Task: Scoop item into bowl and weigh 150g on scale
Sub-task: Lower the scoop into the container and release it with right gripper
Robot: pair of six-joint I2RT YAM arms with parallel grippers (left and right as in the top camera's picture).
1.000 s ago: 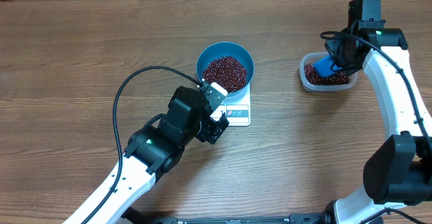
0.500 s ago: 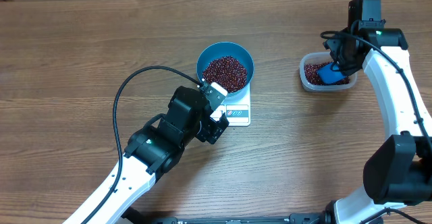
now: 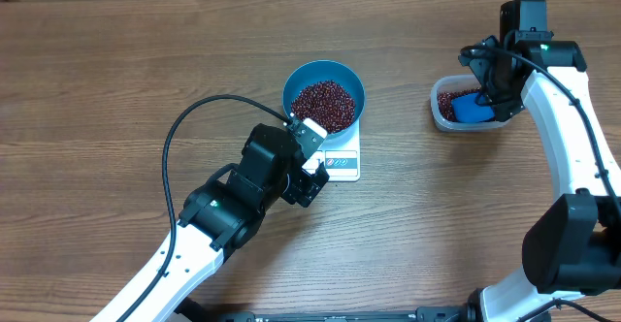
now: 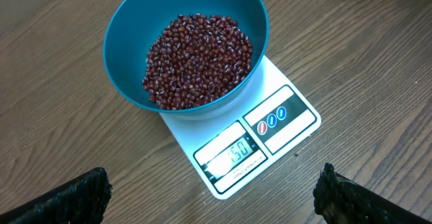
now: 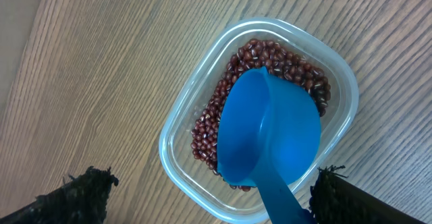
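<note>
In the tub (image 5: 177,136), the blue scoop (image 5: 270,136) now lies released on the beans (image 5: 270,52); right fingers (image 5: 74,200) have spread wide, left fingers (image 4: 67,200) remain wide.

Scoop (image 5: 270,140) blocks tub (image 5: 174,158); wide gap between tub and scale (image 3: 342,160).

Bright, even light, soft faint shadows, all three views sharp.

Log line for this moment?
left gripper: open, above scale | right gripper: open, above tub | scoop: in tub | bowl: holds beans, on scale
</note>
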